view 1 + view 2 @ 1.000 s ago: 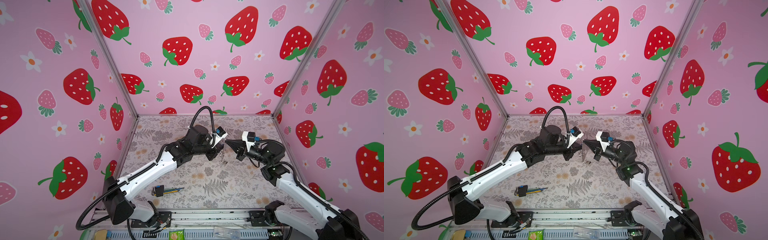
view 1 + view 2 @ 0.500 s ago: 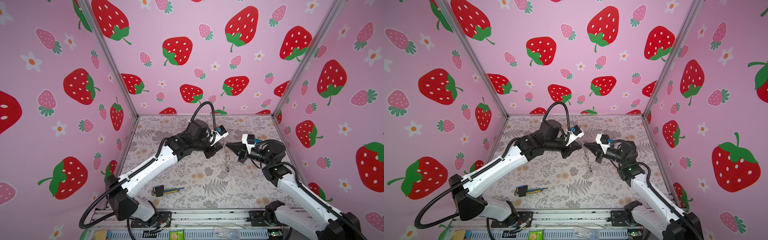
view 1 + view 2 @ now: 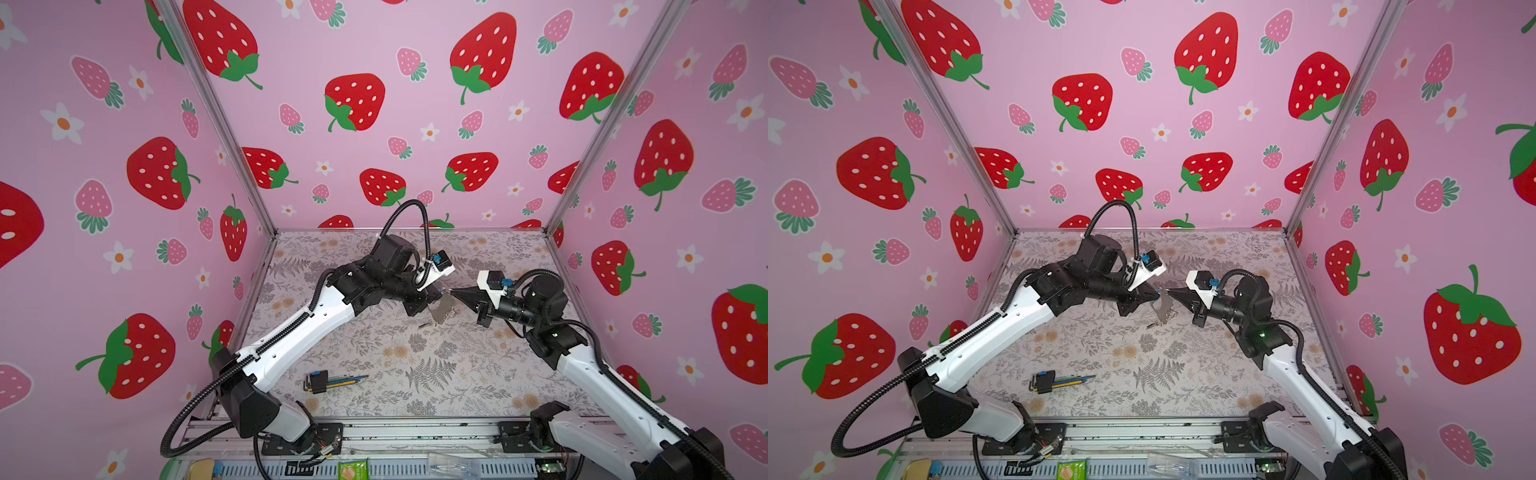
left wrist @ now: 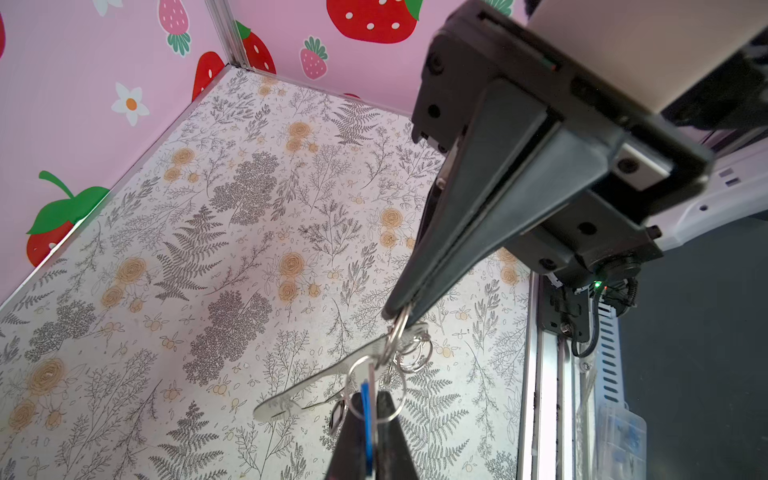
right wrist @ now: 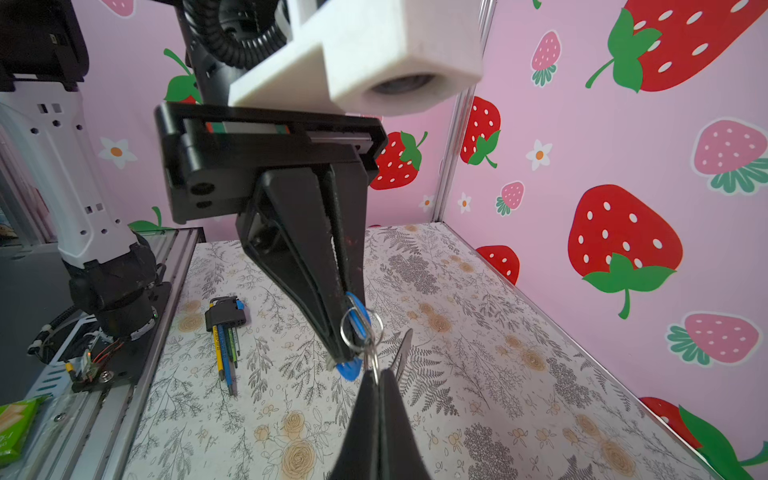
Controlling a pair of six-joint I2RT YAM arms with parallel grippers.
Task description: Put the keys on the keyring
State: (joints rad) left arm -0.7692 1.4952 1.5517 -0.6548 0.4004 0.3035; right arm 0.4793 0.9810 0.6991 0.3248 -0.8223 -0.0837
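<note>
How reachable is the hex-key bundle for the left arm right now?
Probably reachable, but not free to grab: the hex-key bundle lies uncovered on the table near that arm's base. The left gripper, though, is shut on the blue-tagged key at the keyring, so it would have to let go first.

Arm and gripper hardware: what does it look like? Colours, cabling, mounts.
The left arm and right arm have white shell links and black joints, with black corrugated cable conduit looping outside. The left gripper and right gripper are black, with tapered wedge fingers. Each carries a white boxy wrist camera mount with a blue connector.
</note>
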